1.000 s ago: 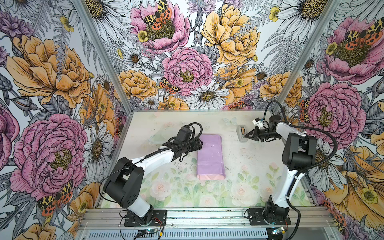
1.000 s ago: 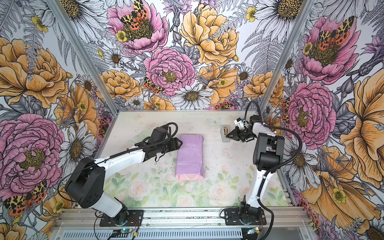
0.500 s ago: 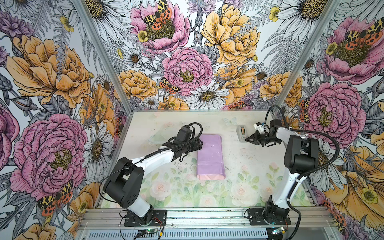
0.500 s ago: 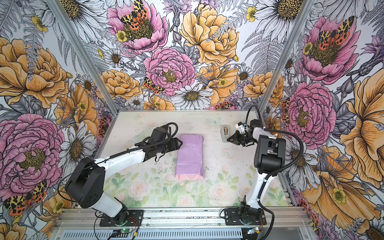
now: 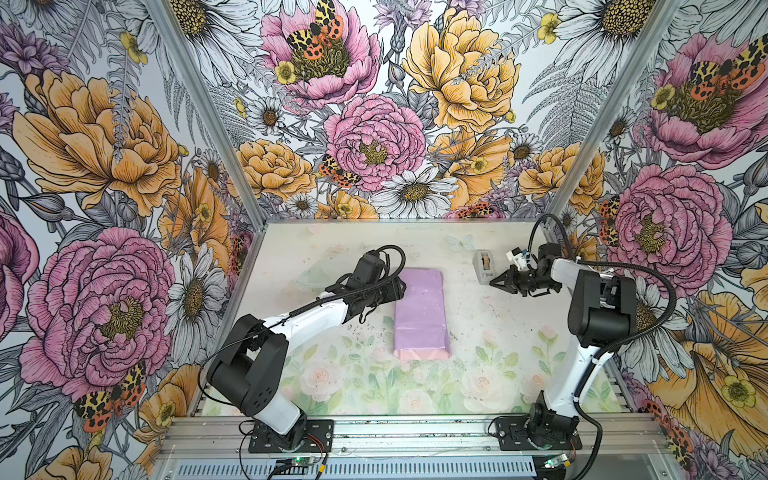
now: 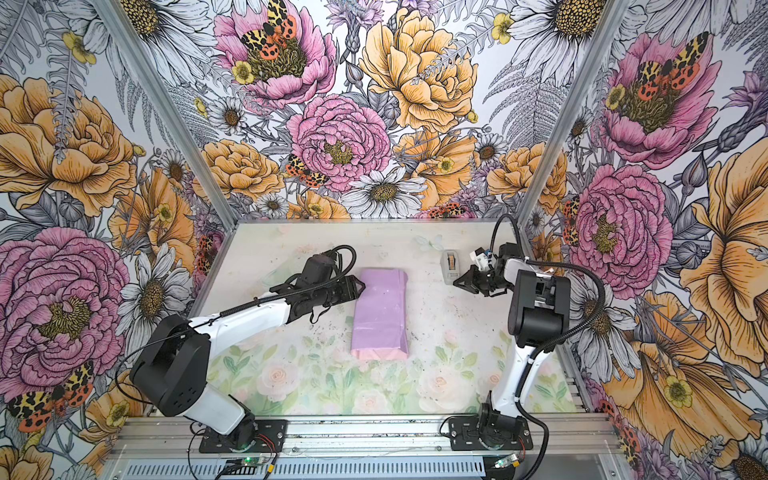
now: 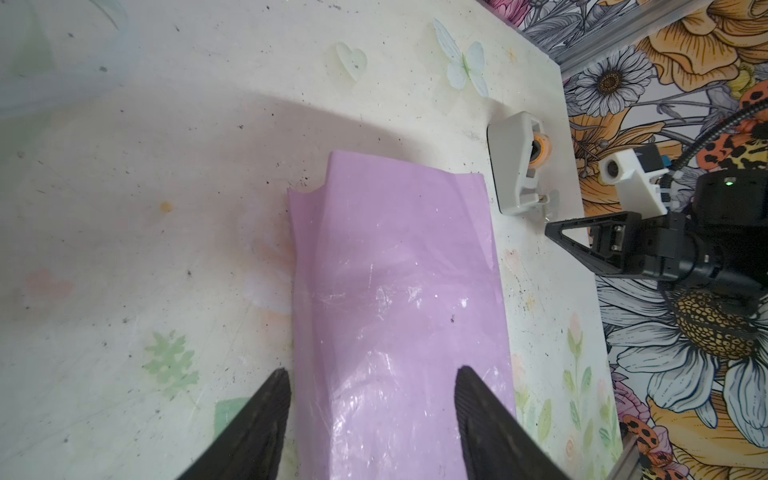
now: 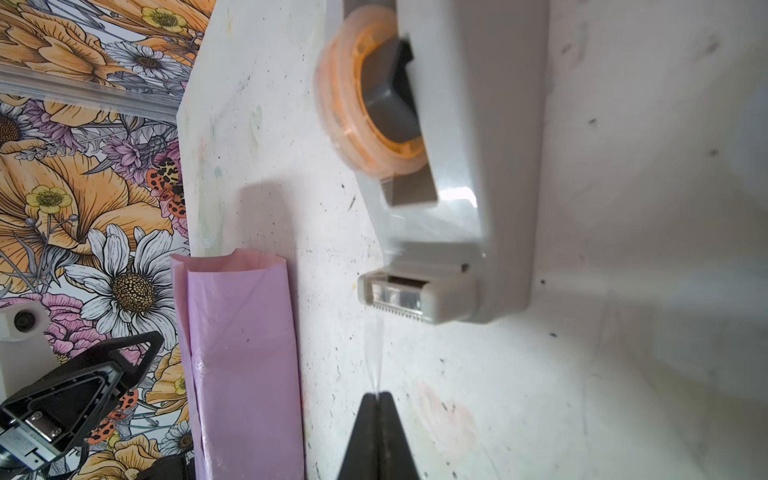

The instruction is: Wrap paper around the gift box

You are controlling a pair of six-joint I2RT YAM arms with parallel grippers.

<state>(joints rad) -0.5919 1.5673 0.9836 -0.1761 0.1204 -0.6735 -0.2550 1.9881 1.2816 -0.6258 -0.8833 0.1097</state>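
The paper [image 5: 420, 316] [image 6: 380, 311] lies mid-table folded into a long flat tube, lilac face out, pink showing at its near end. The gift box is hidden inside it. My left gripper [image 5: 401, 286] [image 7: 374, 370] is open, its fingertips [image 7: 278, 382] standing over the far part of the tube, one at its edge. My right gripper [image 5: 492, 283] [image 8: 377, 394] is shut on a thin clear strip of tape [image 8: 376, 353]. The strip runs from the cutter of the grey tape dispenser [image 5: 483, 268] [image 8: 457, 166], just beyond the fingertips.
The tape dispenser [image 6: 451, 266] stands near the back right, close to the right wall. Floral walls close the table on three sides, and a metal rail [image 5: 415, 432] with both arm bases runs along the front.
My right gripper has pulled a little way toward the front, off the dispenser's cutter, drawing the tape strip out. The left arm and the paper have not moved.
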